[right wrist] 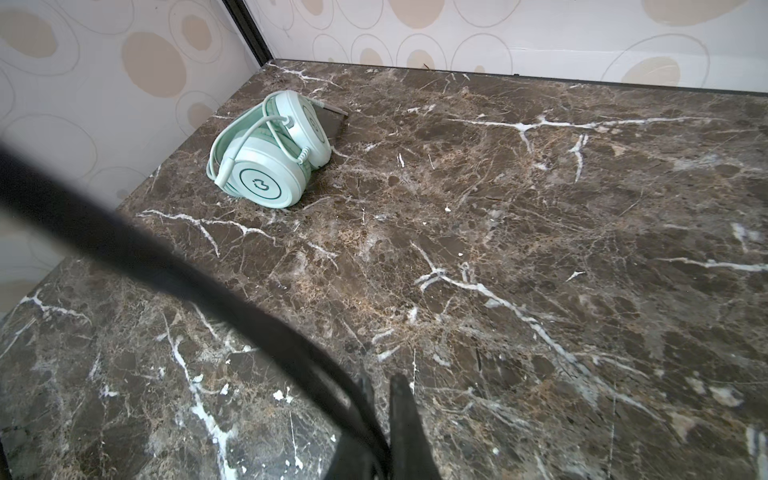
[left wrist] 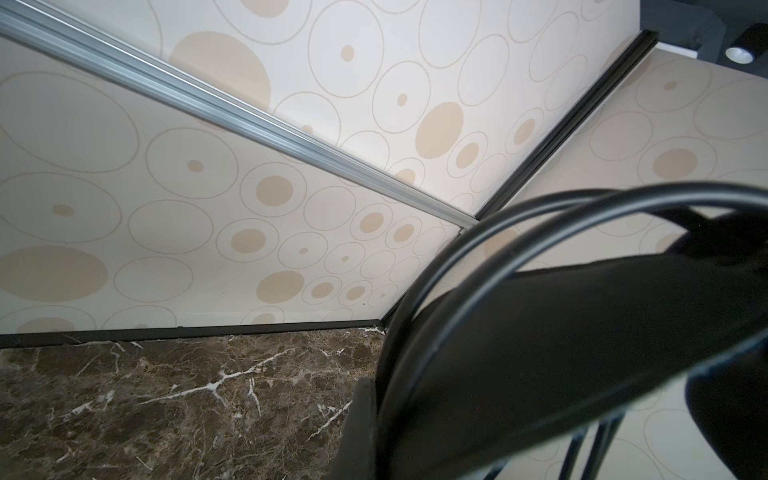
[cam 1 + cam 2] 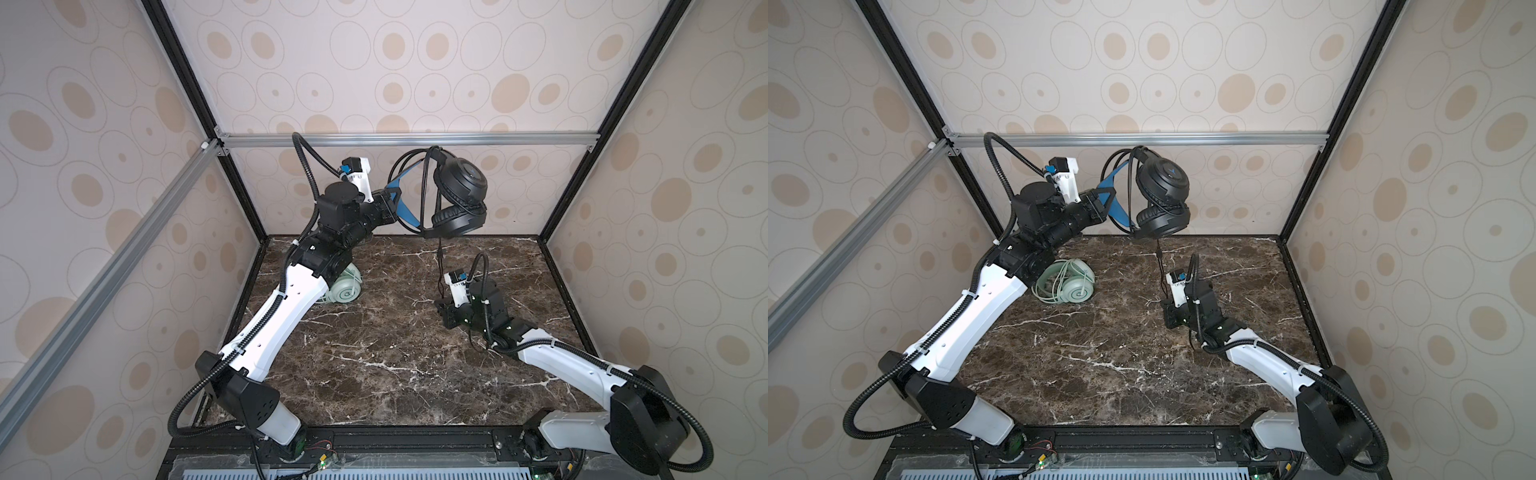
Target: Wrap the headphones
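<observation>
- black headset [image 3: 459, 195], blue inner band, hangs in the air over the back of the bench [image 3: 395, 353], cups together at the right, level with the band; its black cable [image 3: 424, 195] loops several times round the band, one strand dropping straight down.
- pale mint headset [image 3: 1065, 282] lies folded at the bench's back left, whitish-green cable [image 1: 249, 137] wound around it.

Table [image 3: 1121, 374] centre free; mint headset [image 3: 1065, 282] back-left; black cable [image 3: 1160, 266] hangs mid-right.

left tool [image 3: 394, 198] raised high, clamped; right tool [image 3: 441, 308] low, clamped.
</observation>
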